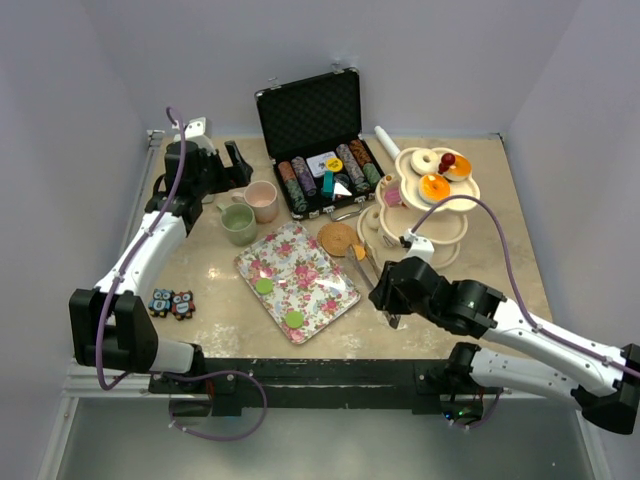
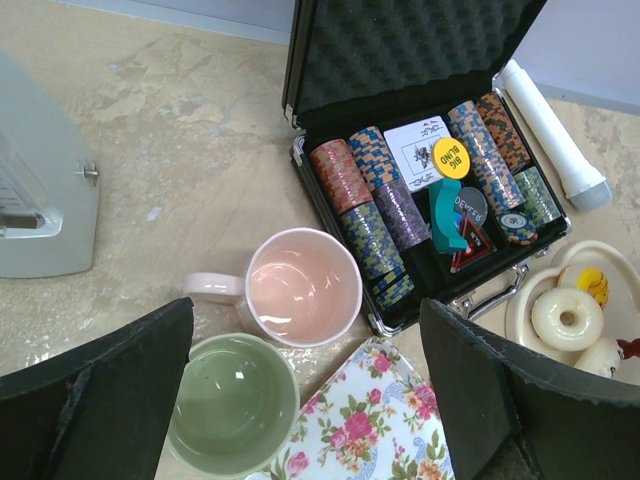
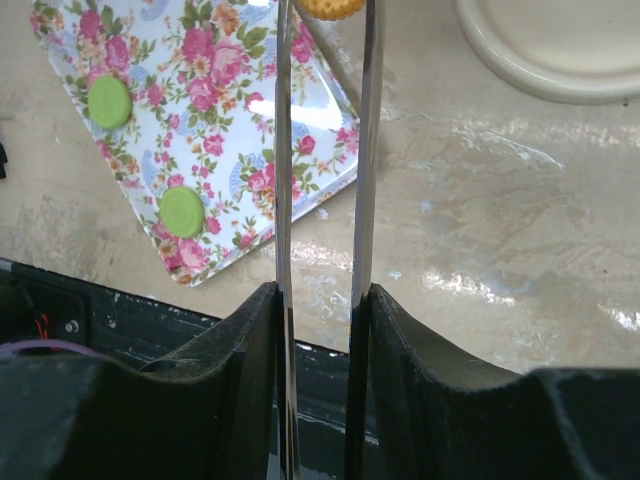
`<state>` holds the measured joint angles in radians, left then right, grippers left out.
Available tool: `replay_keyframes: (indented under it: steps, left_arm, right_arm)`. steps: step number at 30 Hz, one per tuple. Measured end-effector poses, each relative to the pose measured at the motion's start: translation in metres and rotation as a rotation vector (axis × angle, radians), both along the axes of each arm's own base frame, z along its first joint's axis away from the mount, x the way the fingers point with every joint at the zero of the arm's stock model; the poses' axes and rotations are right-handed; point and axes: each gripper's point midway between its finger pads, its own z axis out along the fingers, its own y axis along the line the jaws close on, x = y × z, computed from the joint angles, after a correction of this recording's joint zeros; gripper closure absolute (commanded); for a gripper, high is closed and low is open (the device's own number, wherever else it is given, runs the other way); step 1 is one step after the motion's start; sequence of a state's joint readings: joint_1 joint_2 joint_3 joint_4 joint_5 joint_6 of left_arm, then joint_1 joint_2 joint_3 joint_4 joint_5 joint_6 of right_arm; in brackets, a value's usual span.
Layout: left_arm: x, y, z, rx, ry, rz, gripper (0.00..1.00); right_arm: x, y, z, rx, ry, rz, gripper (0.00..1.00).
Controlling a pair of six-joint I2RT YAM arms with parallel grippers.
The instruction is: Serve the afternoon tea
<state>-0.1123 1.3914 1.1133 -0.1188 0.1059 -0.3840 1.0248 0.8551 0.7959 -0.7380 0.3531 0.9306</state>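
My left gripper (image 1: 225, 165) (image 2: 305, 320) hangs wide open above the pink cup (image 1: 262, 200) (image 2: 300, 288) and the green cup (image 1: 238, 222) (image 2: 232, 400), holding nothing. Both cups stand upright and empty on the table, left of the tray. My right gripper (image 1: 388, 300) (image 3: 322, 300) is shut on metal tongs (image 1: 366, 268) (image 3: 283, 150). The tong tips pinch a small orange sweet (image 1: 357, 252) (image 3: 330, 6) near the tray's right corner. The cream tiered stand (image 1: 425, 212) carries a donut (image 1: 424, 161) (image 2: 567, 318) and small cakes on top; its bottom plate (image 3: 560, 45) shows in the right wrist view.
A floral tray (image 1: 320, 270) (image 3: 210, 60) (image 2: 385, 420) holds two green discs (image 3: 110, 102). An open black poker-chip case (image 1: 320, 150) (image 2: 420, 180) stands at the back, with a white cylinder (image 2: 550, 130) beside it. A round brown mat (image 1: 338, 237) and two owl figures (image 1: 172, 303) lie on the table.
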Motion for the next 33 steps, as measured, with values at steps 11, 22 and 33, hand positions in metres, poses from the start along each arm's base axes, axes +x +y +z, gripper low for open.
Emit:
replay_keyframes:
  steps: [11, 22, 33]
  left_arm:
    - [-0.001, -0.001, -0.006, -0.001, 0.009, -0.005, 0.01]
    - [-0.003, -0.008, -0.005, -0.035, 0.012, -0.030, 0.01]
    - [-0.003, -0.015, -0.001, -0.072, 0.002, -0.058, 0.01]
  right_arm:
    - [-0.004, -0.031, -0.009, -0.033, 0.046, -0.164, 0.76]
    - [-0.003, -0.048, -0.008, -0.004, 0.059, -0.299, 0.76]
    - [0.008, -0.061, -0.025, -0.071, 0.106, -0.423, 0.71]
